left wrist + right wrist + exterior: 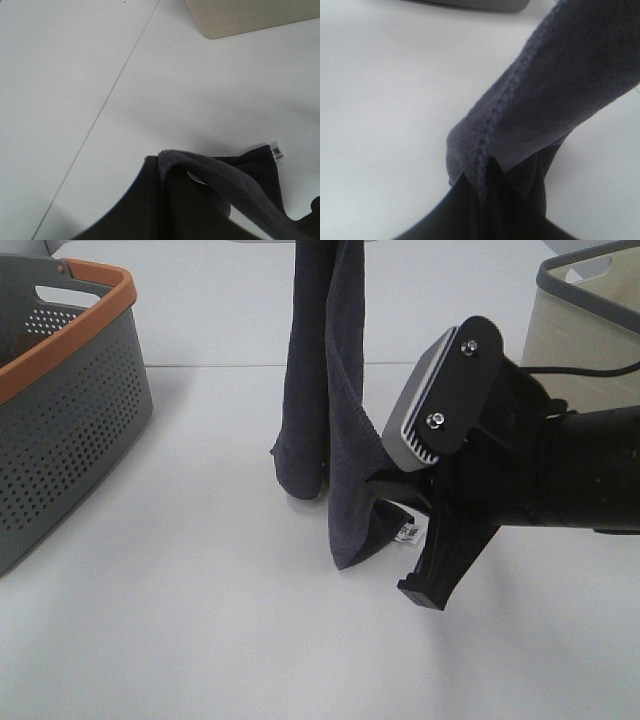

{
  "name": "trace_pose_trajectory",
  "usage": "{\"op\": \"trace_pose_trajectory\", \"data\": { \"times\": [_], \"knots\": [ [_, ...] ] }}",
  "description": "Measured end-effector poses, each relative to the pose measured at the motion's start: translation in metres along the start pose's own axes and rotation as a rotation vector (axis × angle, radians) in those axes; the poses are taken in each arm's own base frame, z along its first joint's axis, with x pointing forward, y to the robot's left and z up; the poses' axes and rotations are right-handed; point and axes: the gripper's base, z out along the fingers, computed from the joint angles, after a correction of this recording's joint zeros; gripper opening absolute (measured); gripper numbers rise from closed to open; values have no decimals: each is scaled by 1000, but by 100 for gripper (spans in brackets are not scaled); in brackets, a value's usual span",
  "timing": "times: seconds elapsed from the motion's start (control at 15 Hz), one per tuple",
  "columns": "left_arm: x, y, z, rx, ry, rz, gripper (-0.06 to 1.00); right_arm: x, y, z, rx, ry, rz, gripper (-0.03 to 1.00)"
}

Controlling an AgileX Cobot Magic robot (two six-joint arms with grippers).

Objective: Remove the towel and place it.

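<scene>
2 pairs clench the hanging towel (pixel 320 390): left fingers (pixel 135 212) and right fingers (pixel 452 217).

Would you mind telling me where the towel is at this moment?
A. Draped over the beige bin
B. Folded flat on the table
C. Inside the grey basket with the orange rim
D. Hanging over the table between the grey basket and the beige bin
D: the towel hangs in long folds from above the picture's top edge down over the white table, and the right gripper pinches its lower corner near the white tag.
</scene>
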Motion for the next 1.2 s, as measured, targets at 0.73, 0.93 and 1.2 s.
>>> {"op": "trace_pose_trajectory", "data": {
  "times": [0.73, 0.93, 1.2],
  "knots": [
    [3, -3, 6, 30, 27, -9, 0, 7, 18, -5, -263, 315, 215, 0],
    [5, -4, 7, 35, 53, -8, 0, 4, 4, -13, -150, 505, 320, 0],
    [14, 4, 6, -59, 155, -94, 0, -21, -21, -26, 20, 580, 345, 0]
  ]
}}
